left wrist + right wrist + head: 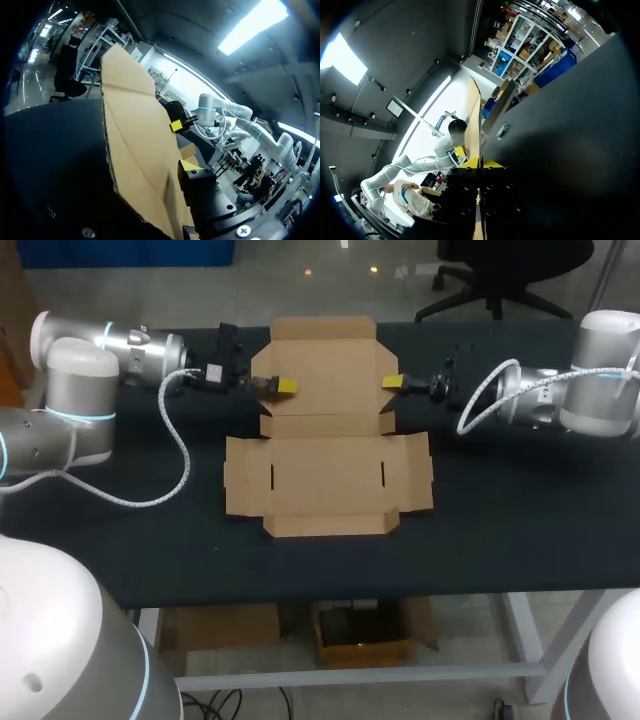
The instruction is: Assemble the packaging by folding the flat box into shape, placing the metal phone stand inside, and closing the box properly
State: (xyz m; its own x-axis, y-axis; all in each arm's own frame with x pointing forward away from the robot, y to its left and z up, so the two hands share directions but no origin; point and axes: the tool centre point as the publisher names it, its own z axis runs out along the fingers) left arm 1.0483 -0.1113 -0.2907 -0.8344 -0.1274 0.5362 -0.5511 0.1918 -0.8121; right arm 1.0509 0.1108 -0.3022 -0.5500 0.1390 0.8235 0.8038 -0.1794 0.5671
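A flat brown cardboard box [330,475] lies unfolded in the middle of the black table [520,510]. Its far panel [322,365] has side flaps raised. My left gripper [283,387] is at that panel's left flap; in the left wrist view the cardboard [135,130] stands beside my left gripper [186,169] and hides part of it. My right gripper [393,384] is shut on the right flap; the flap [474,120] runs edge-on between its yellow tips [479,163]. The right gripper [178,125] also shows past the cardboard. No metal phone stand is in view.
A white cable [180,455] from my left arm loops over the table left of the box. Bare black tabletop lies to both sides of the box and in front of it.
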